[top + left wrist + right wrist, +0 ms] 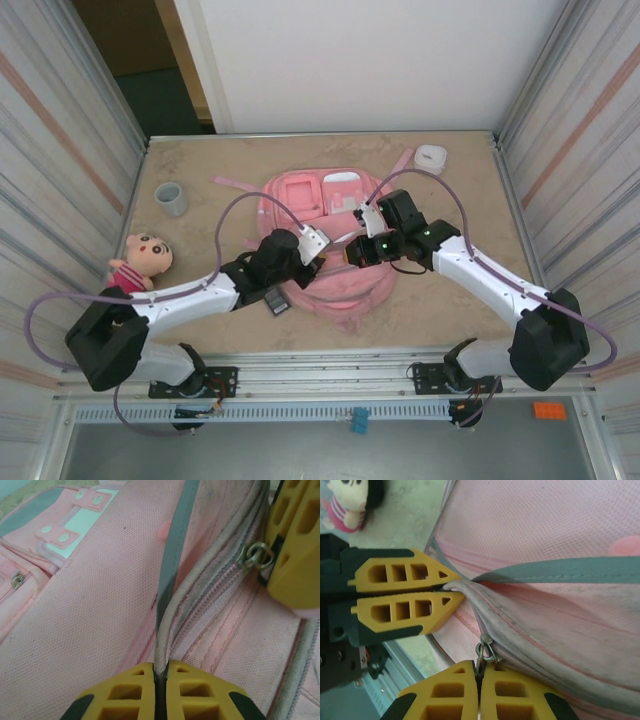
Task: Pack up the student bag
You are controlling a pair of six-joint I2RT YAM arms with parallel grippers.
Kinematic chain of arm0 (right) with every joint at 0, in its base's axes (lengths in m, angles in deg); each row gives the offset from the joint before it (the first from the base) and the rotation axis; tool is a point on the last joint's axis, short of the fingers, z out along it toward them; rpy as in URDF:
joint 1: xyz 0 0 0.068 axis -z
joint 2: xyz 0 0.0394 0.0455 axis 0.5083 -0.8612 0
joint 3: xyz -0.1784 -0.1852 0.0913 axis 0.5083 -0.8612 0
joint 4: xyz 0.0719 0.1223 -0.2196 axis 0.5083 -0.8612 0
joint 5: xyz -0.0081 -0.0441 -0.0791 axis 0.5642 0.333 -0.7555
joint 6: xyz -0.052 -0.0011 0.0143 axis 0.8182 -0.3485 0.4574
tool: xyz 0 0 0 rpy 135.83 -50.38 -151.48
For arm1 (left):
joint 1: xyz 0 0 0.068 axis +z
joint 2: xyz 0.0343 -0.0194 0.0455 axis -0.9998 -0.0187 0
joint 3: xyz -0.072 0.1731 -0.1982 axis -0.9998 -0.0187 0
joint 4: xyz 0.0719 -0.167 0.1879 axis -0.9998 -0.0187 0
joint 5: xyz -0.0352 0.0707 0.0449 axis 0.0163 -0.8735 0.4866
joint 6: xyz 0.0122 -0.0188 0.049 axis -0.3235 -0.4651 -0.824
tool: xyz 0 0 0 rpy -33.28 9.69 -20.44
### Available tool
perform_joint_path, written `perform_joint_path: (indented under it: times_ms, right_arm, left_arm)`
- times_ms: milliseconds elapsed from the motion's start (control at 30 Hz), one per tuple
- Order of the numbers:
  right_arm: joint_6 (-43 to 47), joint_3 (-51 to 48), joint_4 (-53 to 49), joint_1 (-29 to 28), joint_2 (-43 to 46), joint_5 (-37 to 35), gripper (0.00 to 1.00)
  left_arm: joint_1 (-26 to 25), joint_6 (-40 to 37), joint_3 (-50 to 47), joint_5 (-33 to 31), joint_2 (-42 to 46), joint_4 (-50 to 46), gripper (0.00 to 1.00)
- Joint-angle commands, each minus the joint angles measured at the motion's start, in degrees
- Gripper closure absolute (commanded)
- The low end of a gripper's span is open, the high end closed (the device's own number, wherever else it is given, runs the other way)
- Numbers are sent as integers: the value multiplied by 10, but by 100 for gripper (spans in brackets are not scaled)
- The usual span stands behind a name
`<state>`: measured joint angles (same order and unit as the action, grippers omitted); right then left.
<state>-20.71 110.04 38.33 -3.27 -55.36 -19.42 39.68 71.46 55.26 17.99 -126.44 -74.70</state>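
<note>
1. The student bag (300, 195) lies in the middle of the surface (470, 200); you appear to be at the unzipping step.
2. Your left end effector (160, 667) is clamped on the piped seam (167, 625); your right end effector (480, 669) pinches the zipper pull (485, 651).
3. Next, brace the seam and draw the pull along its track.

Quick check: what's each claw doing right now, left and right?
Left claw: shut, pinching the piped zipper edge of the large pink fabric backpack.
Right claw: shut on that backpack's small metal zipper pull.

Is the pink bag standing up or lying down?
Lying down: the student bag rests flat on the table, front pockets facing up.
</note>
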Motion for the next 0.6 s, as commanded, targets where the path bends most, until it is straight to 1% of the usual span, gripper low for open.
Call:
perform_joint_path:
  times_ms: [0, 33, 67, 100, 133, 200, 267, 300, 400, 433, 533, 567]
  right_arm:
    - [-72, 2, 51, -23, 18, 45, 100]
    - [-77, 4, 50, -23, 14, 44, 100]
    - [-82, 5, 49, -23, 10, 44, 100]
    - [-88, 6, 50, -24, 9, 41, 100]
    - [-91, 5, 50, -25, 8, 40, 100]
    - [-99, 5, 46, -25, 5, 27, 100]
    - [-104, 9, 38, -23, 2, 16, 100]
    - [-109, 11, 34, -24, -1, 12, 100]
    - [-125, 22, 23, -24, -8, 5, 100]
    - [-133, 26, 20, -24, -11, 5, 100]
    - [-151, 31, 18, -25, -15, 10, 100]
    - [-156, 30, 18, -27, -16, 10, 100]
  left_arm:
    - [-11, 32, 36, 10, -13, 104, 96]
    - [-12, 39, 37, 5, -15, 105, 93]
    - [-12, 54, 40, -5, -15, 103, 88]
    - [-12, 72, 43, -24, -14, 96, 79]
    - [-12, 90, 46, -38, -14, 88, 73]
    - [-9, 124, 61, -57, -3, 46, 62]
    - [-9, 151, 69, -71, 14, 11, 52]
    - [-9, 177, 69, -88, 27, -7, 48]
    - [-6, 282, 61, -137, 64, -57, 43]
    - [-4, 324, 54, -144, 77, -75, 41]
    - [11, 422, 37, -141, 106, -124, 40]
    - [19, 449, 31, -131, 112, -137, 40]
